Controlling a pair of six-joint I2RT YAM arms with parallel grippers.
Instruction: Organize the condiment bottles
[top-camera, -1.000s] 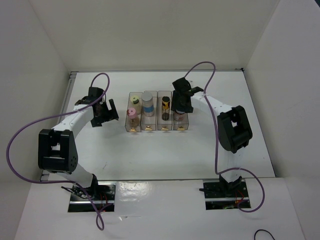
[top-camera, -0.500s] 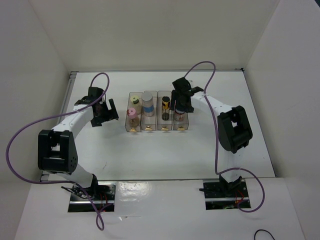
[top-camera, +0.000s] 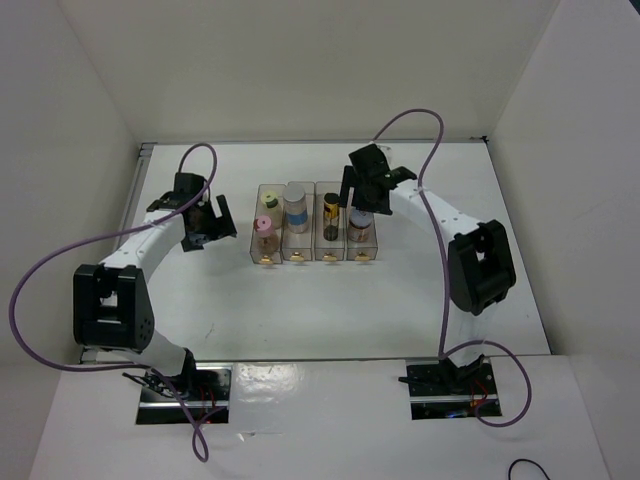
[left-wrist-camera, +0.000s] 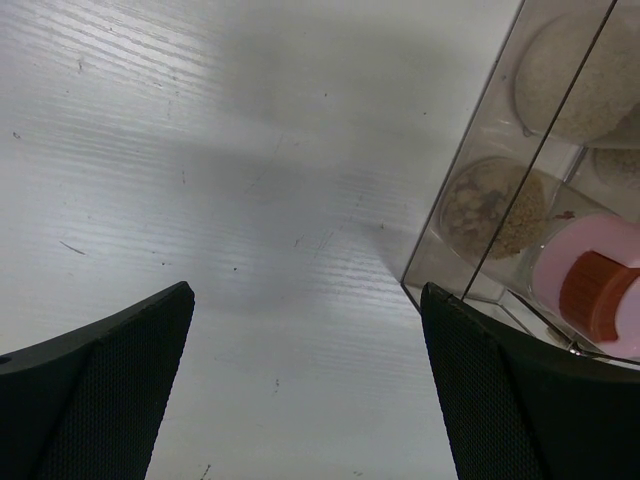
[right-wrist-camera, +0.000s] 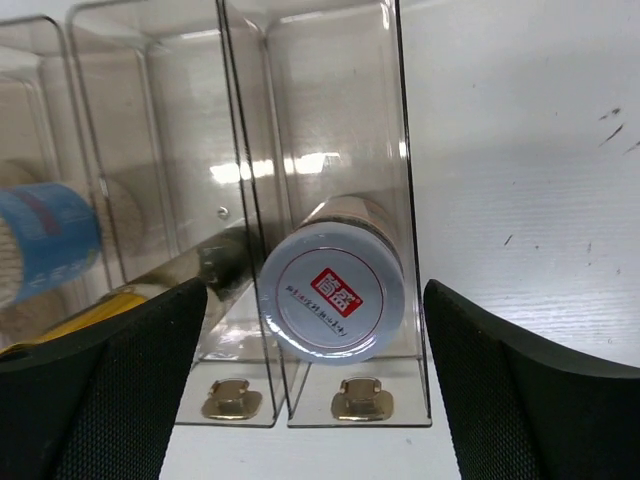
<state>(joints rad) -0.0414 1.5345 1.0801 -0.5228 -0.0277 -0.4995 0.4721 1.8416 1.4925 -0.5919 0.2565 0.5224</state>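
Four clear bins (top-camera: 330, 251) stand side by side. The leftmost holds the yellow-green-capped jar (top-camera: 271, 202) behind the pink-capped jar (top-camera: 264, 225). Rightward come the blue-banded jar (top-camera: 295, 206), slim dark jar (top-camera: 332, 216) and white-lidded jar (top-camera: 360, 222). The right gripper (top-camera: 362, 198) hangs over the rightmost bin's far end.

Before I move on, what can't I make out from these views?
Top view: the right gripper covers the far end of the rightmost bin, and the jar labels are too small to read.
Right wrist view: the blue-banded jar is cut off by the left edge. The slim dark brown jar is largely hidden by a finger.
Left wrist view: the pink-capped jar is cut off by the right edge and blurred.
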